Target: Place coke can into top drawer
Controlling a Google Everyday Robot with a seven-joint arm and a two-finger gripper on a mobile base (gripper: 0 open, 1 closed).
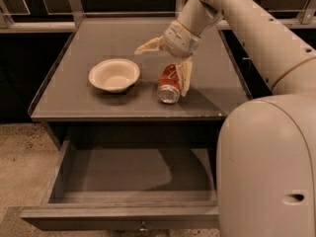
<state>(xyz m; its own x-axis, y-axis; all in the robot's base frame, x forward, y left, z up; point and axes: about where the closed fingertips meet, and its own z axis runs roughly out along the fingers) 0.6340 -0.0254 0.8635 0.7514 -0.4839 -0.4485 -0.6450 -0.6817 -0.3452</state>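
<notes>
The coke can [169, 85] lies on its side on the grey tabletop [98, 38], its silver end toward the front edge. My gripper [165, 65] hangs open right over the can. One cream finger [186, 76] reaches down along the can's right side. The other finger [148, 46] points out to the left, above and behind the can. The top drawer [133, 179] is pulled out below the tabletop, and its inside is bare. Its small knob [143, 227] shows at the bottom edge.
A cream bowl [114, 74] sits on the tabletop left of the can. My large arm housing [269, 167] fills the lower right, next to the drawer's right side. Dark cabinets and rails stand behind the table. Speckled floor lies at the left.
</notes>
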